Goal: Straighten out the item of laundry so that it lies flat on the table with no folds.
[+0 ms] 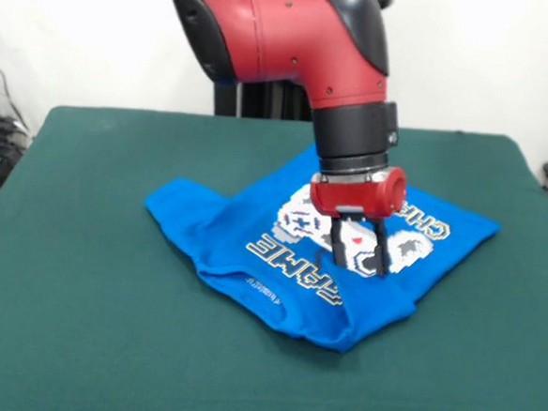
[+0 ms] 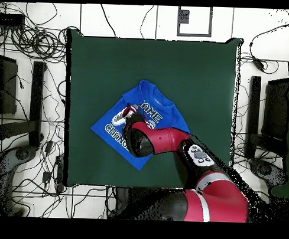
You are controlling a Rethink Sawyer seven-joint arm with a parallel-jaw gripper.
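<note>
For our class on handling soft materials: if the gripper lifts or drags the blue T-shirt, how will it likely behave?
The blue T-shirt probably hangs limp rather than holding shape: it already lies rumpled, with folded edges. Dragging likely bunches it, since the table looks felt-like and grippy. It seems light, so the open gripper over the print could lift it easily.

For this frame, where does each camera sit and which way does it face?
Front view: across the table, facing the robot; shows the arm from the front, the gripper open over the T-shirt print.
Overhead view: above, looking straight down, base at the bottom; arm covers part of the shirt.
Shared: shirt, table, arm.
</note>
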